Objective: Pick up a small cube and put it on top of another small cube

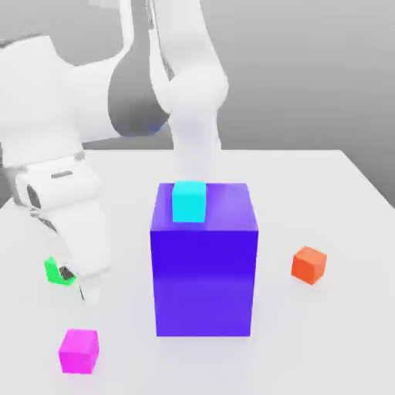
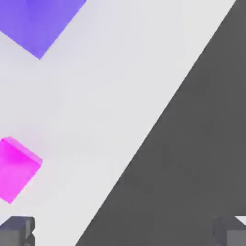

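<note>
**Four small cubes, one big block, fingers spread wide**

Four small cubes face you on a smooth white table [image 1: 339, 200]. The glossy pink cube [image 1: 79, 351] sits near the front edge toward the exterior view's left, touching nothing. The green cube [image 1: 52, 269] lies farther back near the left edge, partly hidden behind the white gripper [image 1: 81, 287], whose body hangs low just beside it. A plain orange cube [image 1: 308, 265] rests toward the right edge. The cyan cube [image 1: 189, 201] sits on top of the tall, sharp-edged blue-violet block [image 1: 204, 262] in the table's middle.

From the hand view you get what the exterior view hides: two dark fingertips [image 2: 17, 230] standing far apart with nothing between them, the pink cube [image 2: 17, 168] off to one side, a corner of the block [image 2: 38, 21], and the table's straight edge against dark floor [image 2: 202, 158].
</note>
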Available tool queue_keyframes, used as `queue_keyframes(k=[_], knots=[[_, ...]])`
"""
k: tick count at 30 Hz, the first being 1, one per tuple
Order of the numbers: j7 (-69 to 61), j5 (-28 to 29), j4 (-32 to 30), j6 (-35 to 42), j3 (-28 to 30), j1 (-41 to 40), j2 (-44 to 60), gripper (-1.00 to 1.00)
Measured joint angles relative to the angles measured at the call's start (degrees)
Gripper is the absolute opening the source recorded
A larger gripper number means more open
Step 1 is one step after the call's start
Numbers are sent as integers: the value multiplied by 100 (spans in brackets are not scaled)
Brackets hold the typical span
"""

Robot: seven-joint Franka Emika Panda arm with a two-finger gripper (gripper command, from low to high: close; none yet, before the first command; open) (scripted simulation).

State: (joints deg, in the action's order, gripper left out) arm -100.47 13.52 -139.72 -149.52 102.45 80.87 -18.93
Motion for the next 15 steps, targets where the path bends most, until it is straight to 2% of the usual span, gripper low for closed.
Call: queue_keyframes(k=[7,15], knots=[[-962,1510,-28,-8,1285,955,-426,0],[-2181,3024,-10,127,2175,1448,-804,0]])
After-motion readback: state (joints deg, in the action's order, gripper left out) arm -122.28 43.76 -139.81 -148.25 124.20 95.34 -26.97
